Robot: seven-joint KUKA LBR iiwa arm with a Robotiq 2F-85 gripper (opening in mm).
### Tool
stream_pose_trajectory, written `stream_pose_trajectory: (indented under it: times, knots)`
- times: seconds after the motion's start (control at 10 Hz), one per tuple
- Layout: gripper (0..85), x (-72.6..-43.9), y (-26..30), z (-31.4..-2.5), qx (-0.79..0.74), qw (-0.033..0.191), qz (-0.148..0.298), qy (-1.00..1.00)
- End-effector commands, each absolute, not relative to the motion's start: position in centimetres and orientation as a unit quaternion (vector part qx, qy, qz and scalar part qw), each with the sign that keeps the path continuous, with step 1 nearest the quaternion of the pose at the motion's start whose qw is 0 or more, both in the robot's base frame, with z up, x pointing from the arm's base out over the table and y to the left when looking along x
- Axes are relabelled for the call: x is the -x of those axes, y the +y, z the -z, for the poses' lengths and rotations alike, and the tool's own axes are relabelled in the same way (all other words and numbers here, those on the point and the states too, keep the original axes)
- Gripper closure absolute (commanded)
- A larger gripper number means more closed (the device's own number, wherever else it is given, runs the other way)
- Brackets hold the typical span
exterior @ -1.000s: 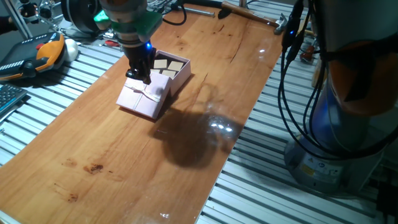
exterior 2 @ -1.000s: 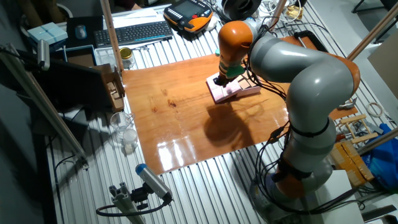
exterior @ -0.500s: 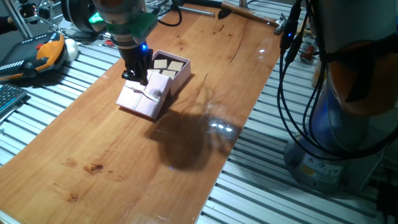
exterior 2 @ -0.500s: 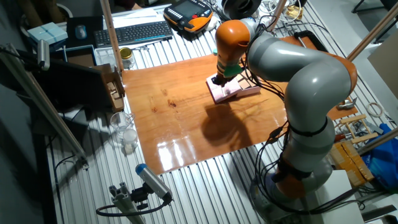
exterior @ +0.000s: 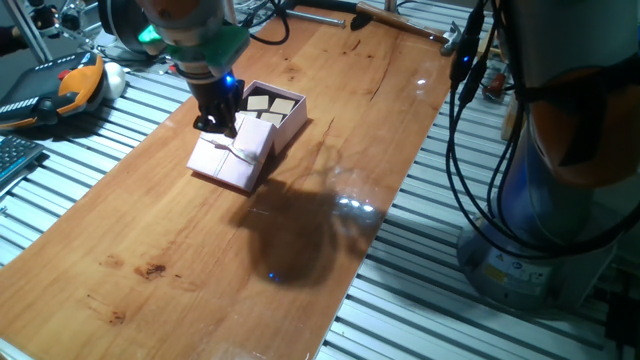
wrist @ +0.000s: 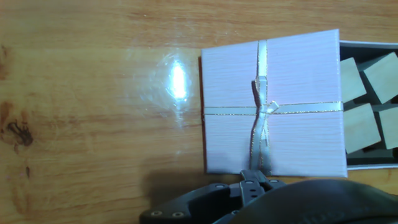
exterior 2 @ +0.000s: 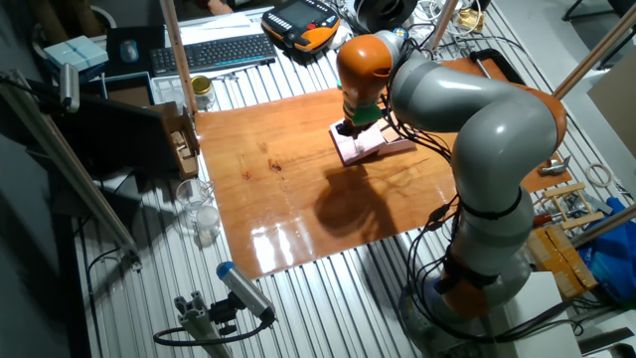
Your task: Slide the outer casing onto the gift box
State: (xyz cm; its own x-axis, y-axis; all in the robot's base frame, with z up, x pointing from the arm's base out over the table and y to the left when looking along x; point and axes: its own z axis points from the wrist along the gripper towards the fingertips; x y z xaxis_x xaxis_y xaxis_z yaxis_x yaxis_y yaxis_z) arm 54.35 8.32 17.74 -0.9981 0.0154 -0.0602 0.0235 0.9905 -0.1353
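outer casing (wrist: 273,102) unmoved, partly over gift box (wrist: 370,99), gripper (exterior: 217,123) shifted left

Wooden board on a slatted metal bench, cluttered at the edges

A glossy orange-brown wooden board (exterior: 300,190) fills the centre of both fixed views, lying on a bench of ribbed aluminium slats (exterior: 470,320); bright glare from overhead light shows at its middle, and dark knots mark its lower left. In the other fixed view, a black keyboard (exterior 2: 214,52) and an orange-and-black handheld pendant (exterior 2: 301,20) sit at the top, a clear glass jar (exterior 2: 202,221) at left, black cables (exterior: 462,150) at right.
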Motion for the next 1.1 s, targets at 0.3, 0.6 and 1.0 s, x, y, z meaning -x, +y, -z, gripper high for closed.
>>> stream_pose_trajectory:
  times: [0.3,0.6,1.0]
  knots:
    - [85.0,-54.72,8.59,-17.50,-0.004,0.027,0.055,0.998]
    - [85.0,-54.59,8.68,-17.26,-0.007,0.031,0.053,0.998]
    - [85.0,-54.68,8.64,-17.17,-0.004,0.027,0.047,0.999]
